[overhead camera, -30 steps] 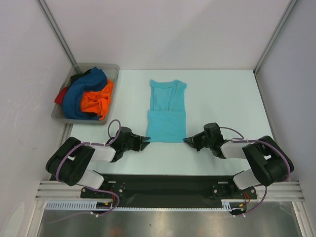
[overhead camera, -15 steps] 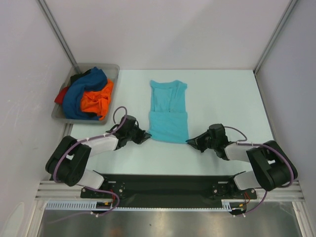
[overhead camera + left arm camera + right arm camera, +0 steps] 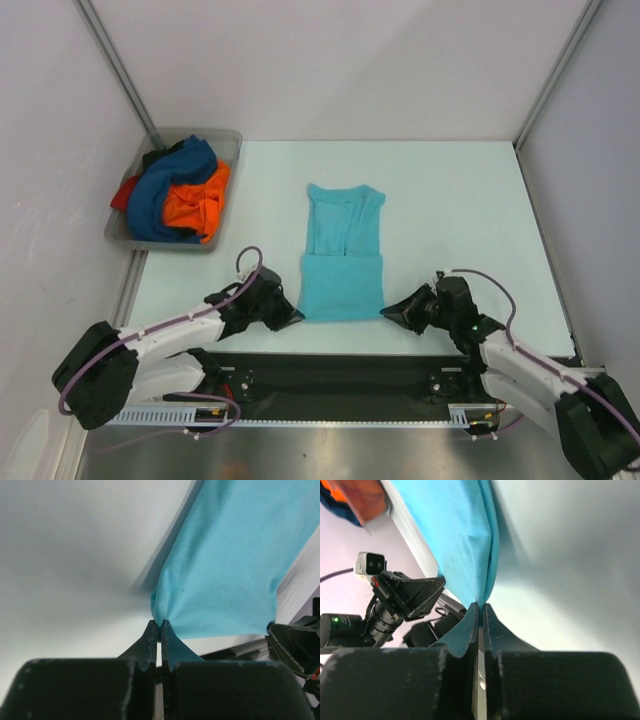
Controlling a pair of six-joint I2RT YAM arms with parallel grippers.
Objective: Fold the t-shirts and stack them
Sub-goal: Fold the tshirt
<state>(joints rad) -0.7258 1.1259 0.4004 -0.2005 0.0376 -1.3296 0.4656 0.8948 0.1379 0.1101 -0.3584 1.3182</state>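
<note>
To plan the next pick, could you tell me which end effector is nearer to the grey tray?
Left. The left end effector grips the near-left corner of the turquoise t-shirt, towards the grey tray; the right end effector holds the near-right corner, farther away.

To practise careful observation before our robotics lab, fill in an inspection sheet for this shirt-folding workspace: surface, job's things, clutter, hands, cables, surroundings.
Surface: pale table, flat, no stains seen.
Job's things: turquoise t-shirt partly folded at the table's centre; dark blue shirt, orange shirt and red garment bunched in the grey tray at far left.
Clutter: nothing seen.
Hands: left hand shut on the turquoise t-shirt's near left corner; right hand shut on its near right corner.
Cables: left purple cable and right purple cable loop above the forearms, clear of the cloth.
Surroundings: white walls, metal frame post.
</note>
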